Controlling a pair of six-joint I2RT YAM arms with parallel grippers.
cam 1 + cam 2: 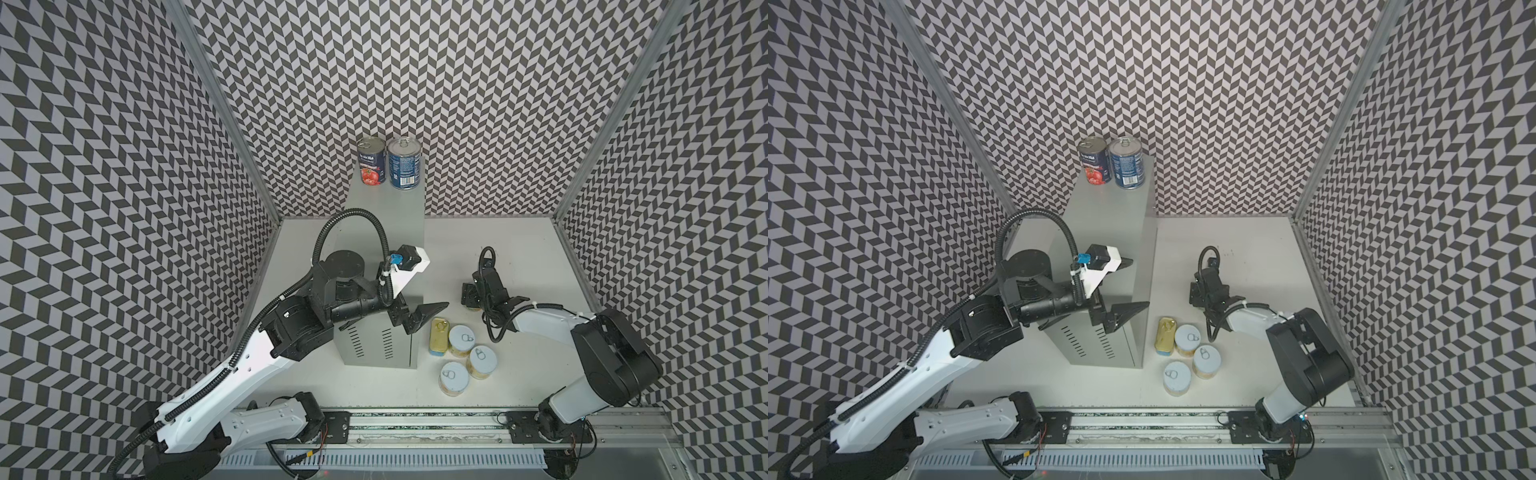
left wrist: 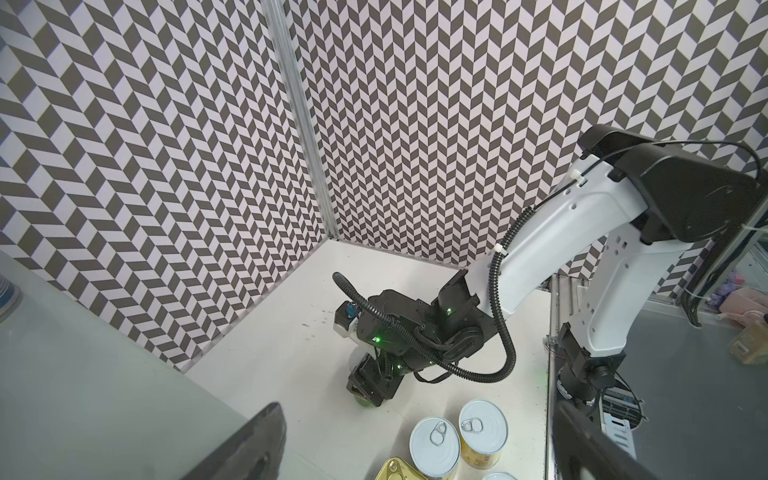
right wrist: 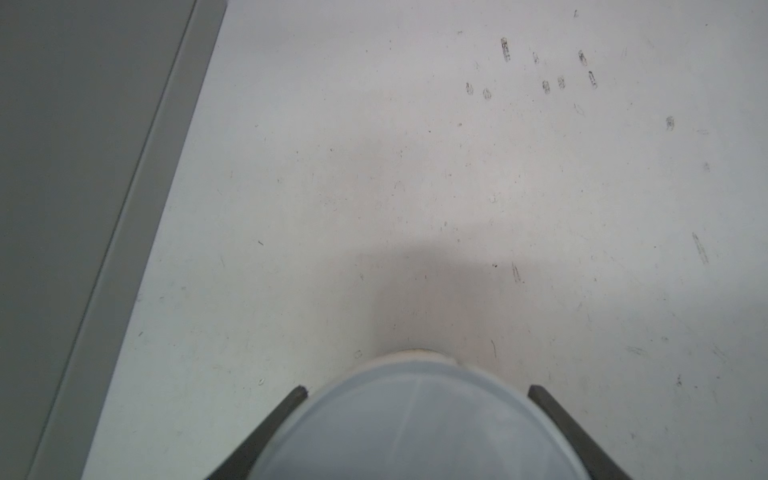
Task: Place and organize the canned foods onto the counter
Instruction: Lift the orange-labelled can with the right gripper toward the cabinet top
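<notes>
Likely to lift it onto the grey cabinet (image 1: 386,216), the right end effector (image 3: 417,390) straddles a white-lidded fruit can (image 3: 415,432), grip unclear; the left end effector (image 1: 1130,286) hovers spread above the cabinet.

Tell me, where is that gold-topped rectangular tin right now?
In both top views the gold-topped tin sits on the white tabletop, just right of the grey cabinet, with a white-lidded can close on its right.

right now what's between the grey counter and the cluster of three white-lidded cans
The gold-topped tin stands there, right beside the nearest white-lidded can and just off the counter; both top views show it.
</notes>
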